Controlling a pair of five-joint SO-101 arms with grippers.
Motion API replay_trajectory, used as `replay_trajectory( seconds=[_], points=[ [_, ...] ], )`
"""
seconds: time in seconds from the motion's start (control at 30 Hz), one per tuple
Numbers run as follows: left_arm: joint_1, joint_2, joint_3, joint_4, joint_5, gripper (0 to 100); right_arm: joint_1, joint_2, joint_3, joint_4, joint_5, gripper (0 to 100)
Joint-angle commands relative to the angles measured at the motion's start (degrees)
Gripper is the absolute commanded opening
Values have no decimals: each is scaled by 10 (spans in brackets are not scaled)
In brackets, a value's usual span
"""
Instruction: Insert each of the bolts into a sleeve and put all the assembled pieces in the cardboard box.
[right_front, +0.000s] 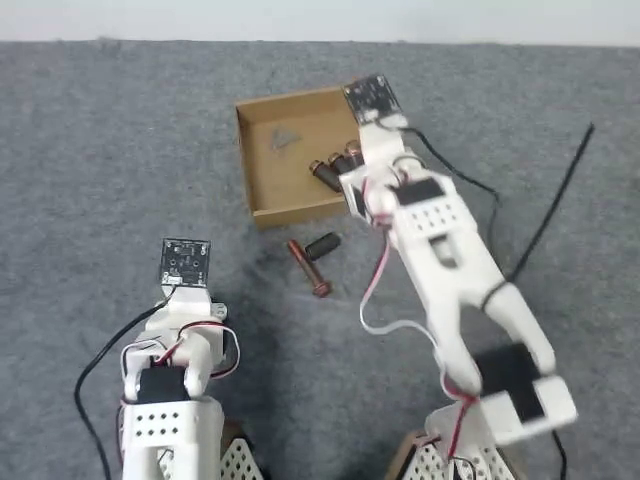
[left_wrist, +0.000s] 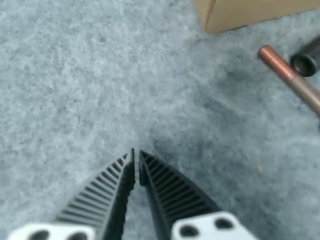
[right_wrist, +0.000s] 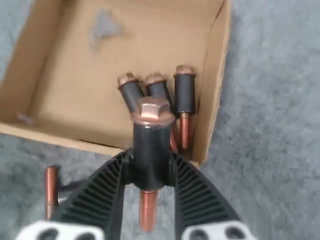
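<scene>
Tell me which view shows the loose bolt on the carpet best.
The high view: the loose bolt lies whole, head to tip, beside the black sleeve. In the left wrist view the bolt is cut off at the picture's edge; the right wrist view catches part of its shaft.

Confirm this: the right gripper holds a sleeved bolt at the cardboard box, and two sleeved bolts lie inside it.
Wrong count: three sleeved bolts lie inside the cardboard box, not two, as the right wrist view shows. The right gripper does hold a sleeved bolt at the box.
</scene>
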Motion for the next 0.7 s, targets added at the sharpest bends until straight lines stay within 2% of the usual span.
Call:
replay_trajectory(
  seconds=[0.0, 0.33, 0.67],
  points=[
    [-4, -14, -24, 1, -5, 10, 6, 50, -146, 62, 2, 6],
    [-4, -14, -24, 1, -6, 10, 4, 241, -414, 219, 2, 8],
    [-4, -14, -24, 0, -7, 10, -3, 349, -572, 250, 4, 8]
  ],
)
